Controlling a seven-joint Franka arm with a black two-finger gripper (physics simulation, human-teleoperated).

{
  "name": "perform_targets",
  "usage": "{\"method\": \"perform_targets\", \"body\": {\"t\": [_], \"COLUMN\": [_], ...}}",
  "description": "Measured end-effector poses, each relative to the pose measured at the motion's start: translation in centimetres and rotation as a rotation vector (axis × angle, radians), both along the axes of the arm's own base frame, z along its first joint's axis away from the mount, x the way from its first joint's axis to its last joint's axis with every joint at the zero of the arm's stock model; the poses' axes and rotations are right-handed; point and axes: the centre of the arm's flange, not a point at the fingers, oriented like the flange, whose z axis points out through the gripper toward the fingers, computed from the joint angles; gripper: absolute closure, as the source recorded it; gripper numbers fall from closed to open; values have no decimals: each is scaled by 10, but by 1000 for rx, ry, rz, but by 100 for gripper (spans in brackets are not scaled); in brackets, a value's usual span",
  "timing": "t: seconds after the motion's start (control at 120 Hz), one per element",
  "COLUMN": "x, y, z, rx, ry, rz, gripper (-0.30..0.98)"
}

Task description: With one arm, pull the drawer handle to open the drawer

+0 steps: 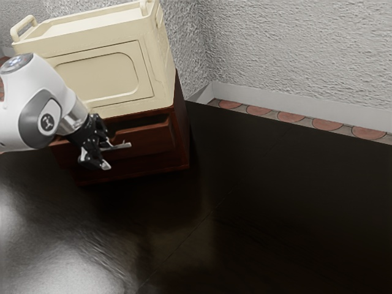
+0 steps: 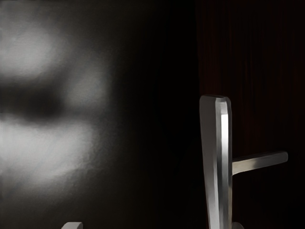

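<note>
At the exterior view's left, my gripper [image 1: 106, 155] is in front of the dark reddish-brown drawer [image 1: 153, 139], its fingers apart. A thin silver handle [image 1: 124, 145] shows beside the fingers, partly covered by the hand. The wrist view has the metal handle bar [image 2: 218, 152] standing off the dark drawer front [image 2: 257, 86] on a short post. My open gripper [image 2: 155, 226] has its fingertips at that view's lower edge, far apart, with the bar near one of them. Whether the bar touches that finger cannot be told.
A cream plastic crate [image 1: 98, 76] sits on top of the wooden cabinet [image 1: 181, 128]. Glossy dark floor [image 1: 245, 214] spreads out in front of and beside it. A rough grey wall [image 1: 294, 49] with a pale baseboard runs behind.
</note>
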Motion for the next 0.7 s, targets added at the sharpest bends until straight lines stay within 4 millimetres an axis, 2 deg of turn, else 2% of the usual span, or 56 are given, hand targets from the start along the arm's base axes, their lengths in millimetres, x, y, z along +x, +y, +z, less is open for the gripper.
{"method": "perform_targets", "body": {"t": [0.267, 0.492, 0.7], "x": [-11, -20, -29], "y": [-6, -18, -25], "z": [-4, -9, -5], "rx": [-8, -21, -18], "ry": [3, 5, -8], "rz": [5, 2, 3], "gripper": [34, 34, 34]}}
